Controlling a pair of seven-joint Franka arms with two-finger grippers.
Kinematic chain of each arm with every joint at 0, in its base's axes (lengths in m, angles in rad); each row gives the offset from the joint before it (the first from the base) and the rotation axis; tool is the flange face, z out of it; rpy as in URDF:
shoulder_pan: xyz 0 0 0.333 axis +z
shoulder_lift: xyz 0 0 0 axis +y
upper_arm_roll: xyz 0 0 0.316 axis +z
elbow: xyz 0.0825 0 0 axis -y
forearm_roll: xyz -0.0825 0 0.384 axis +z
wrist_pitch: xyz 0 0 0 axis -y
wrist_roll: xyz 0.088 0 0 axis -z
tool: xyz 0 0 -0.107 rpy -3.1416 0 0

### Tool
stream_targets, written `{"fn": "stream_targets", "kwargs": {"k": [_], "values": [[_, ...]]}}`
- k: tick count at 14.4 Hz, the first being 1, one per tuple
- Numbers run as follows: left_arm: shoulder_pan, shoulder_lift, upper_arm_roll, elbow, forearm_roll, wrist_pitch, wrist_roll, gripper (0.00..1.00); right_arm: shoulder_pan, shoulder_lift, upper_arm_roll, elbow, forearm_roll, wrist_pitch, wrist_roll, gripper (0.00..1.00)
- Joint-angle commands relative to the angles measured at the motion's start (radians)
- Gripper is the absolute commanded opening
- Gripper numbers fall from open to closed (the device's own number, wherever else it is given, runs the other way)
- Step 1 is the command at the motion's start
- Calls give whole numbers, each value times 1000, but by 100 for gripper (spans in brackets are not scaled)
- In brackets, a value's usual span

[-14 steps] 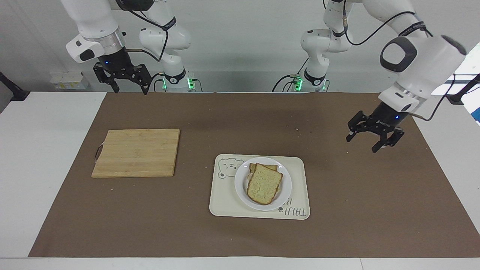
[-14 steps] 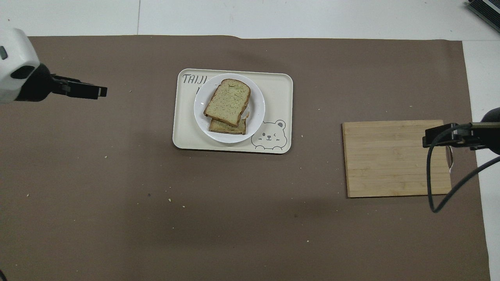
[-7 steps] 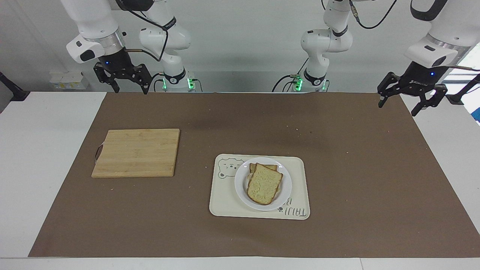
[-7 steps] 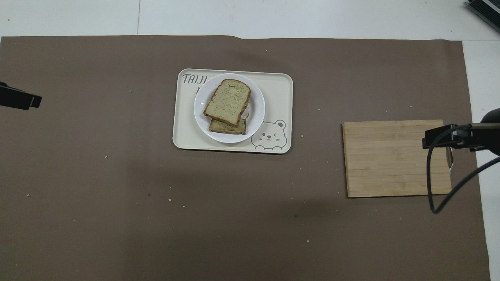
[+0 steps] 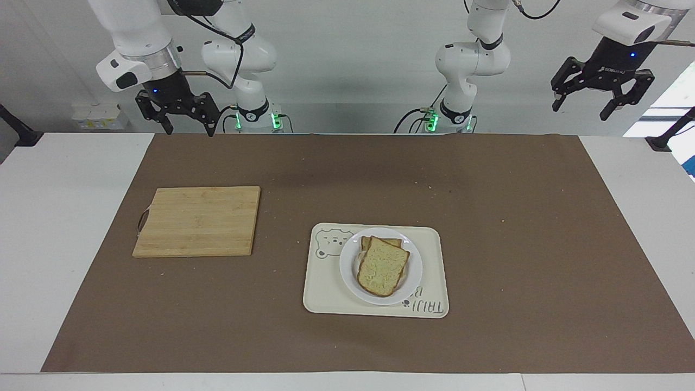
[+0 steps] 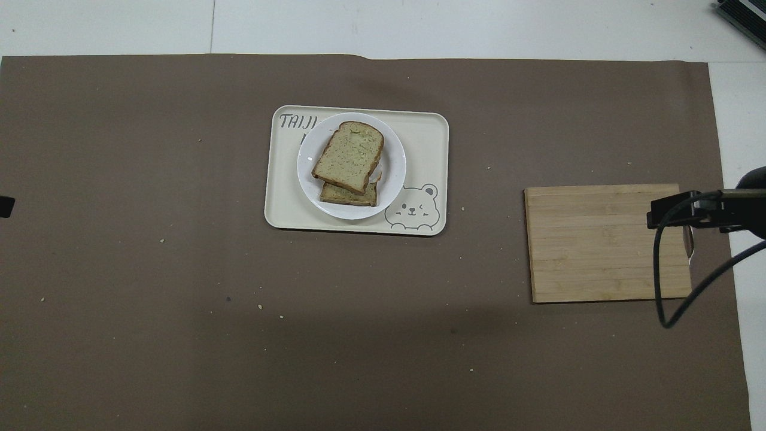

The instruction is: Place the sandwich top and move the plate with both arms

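Note:
The sandwich top (image 5: 383, 266), a pale greenish slice with a brown crust, lies askew on a lower slice on the white plate (image 5: 347, 271). The plate sits on a cream bear tray (image 5: 326, 293). In the overhead view the top slice (image 6: 348, 155) and the plate (image 6: 392, 179) show plainly. My left gripper (image 5: 580, 111) hangs open and empty, high above the mat's corner at the left arm's end. Only a sliver of it (image 6: 5, 206) shows in the overhead view. My right gripper (image 5: 189, 130) is open and empty, raised at the right arm's end, and waits; it also shows in the overhead view (image 6: 658, 216).
A wooden cutting board (image 5: 198, 220) lies on the brown mat toward the right arm's end; it also shows in the overhead view (image 6: 598, 245). The bear tray (image 6: 428, 137) lies mid-table. Crumbs are scattered over the mat.
My left gripper has risen and drawn back from well above the mat to high above the corner at its own end of the table. The right arm and the sandwich have not moved.

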Motion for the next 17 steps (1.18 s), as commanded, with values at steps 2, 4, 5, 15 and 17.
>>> {"fn": "stream_targets", "kwargs": {"k": [2, 4, 5, 15, 17], "values": [[-2, 5, 1, 8, 1, -66, -103, 100, -20, -14, 3, -13, 22, -13, -36, 100], [1, 28, 13, 26, 2, -76, -103, 100, -23, -14, 2, -13, 22, -19, -45, 100], [1, 42, 22, 57, 1, -81, -103, 100, -26, -14, 2, -13, 22, -26, -53, 100], [-3, 69, 21, 99, 8, -86, -106, 100, -50, -15, 0, -13, 22, -48, -65, 100], [-3, 60, 21, 99, 5, -84, -108, 100, -50, -15, 0, -13, 22, -48, -65, 100]]}}
